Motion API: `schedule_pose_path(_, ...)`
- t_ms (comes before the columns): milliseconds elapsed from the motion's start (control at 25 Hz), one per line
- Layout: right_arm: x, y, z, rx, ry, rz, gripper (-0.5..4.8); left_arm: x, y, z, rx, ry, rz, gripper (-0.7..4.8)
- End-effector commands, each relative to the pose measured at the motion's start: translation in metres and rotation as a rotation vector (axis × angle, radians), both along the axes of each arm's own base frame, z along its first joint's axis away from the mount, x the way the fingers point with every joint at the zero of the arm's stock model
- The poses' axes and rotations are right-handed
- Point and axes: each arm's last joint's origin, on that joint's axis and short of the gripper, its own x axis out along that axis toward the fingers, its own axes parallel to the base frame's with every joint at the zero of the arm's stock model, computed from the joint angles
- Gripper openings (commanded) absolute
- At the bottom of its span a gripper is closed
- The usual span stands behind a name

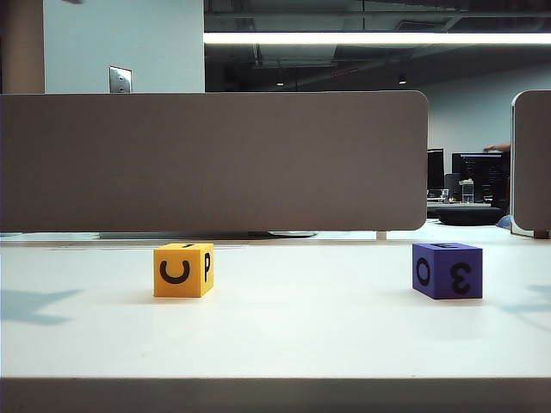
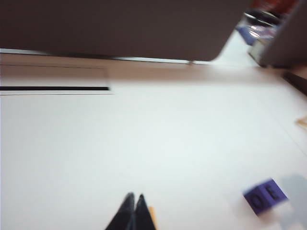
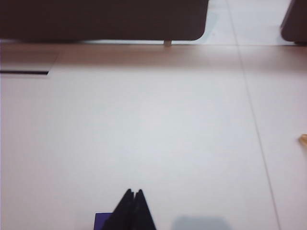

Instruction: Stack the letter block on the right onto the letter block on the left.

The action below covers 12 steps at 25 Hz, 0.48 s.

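Still at the approach step, judged: nothing was gripped yet. A broad, smooth white tabletop (image 1: 284,335) was seen, backed by a grey rounded partition (image 1: 215,159). The yellow block (image 1: 183,270), matte w/ black letters, sat on the left; the purple block (image 1: 447,270) was well apart on the right. Left hand (image 2: 133,197) and right hand (image 3: 133,192) were each seen w/ tips pressed together above the tabletop. Next, the right hand would need spreading over the purple block.

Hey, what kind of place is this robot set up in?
Most likely an open-plan office or lab: a grey desk partition behind the white table, computer monitors beyond, and strip ceiling lights.
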Motion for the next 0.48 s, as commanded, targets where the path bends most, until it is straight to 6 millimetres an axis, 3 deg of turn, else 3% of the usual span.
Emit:
schedule_pose_path(40,0.015,0.014,-0.002,-0.022,0.030,0.034,1.21,0.003,-0.011,-0.001,0.008,0.040,-0.051,-0.06)
schedule_pose_path(120,0.026,0.024,-0.009,-0.030,0.068,0.065,2.47,0.007,-0.017,-0.003,0.021,0.079,-0.069,-0.06)
schedule_pose_path(200,0.034,0.031,-0.017,-0.039,0.104,0.086,3.31,0.010,-0.020,-0.006,0.032,0.110,-0.081,-0.06)
schedule_pose_path(320,0.045,0.041,-0.031,-0.047,0.167,0.124,3.92,0.014,-0.022,-0.010,0.050,0.154,-0.084,-0.06)
schedule_pose_path(400,0.051,0.046,-0.040,-0.058,0.208,0.135,4.60,0.015,-0.023,-0.011,0.051,0.165,-0.093,-0.06)
schedule_pose_path(480,0.059,0.049,-0.052,-0.068,0.264,0.134,4.79,0.015,-0.023,-0.011,0.047,0.164,-0.106,-0.06)
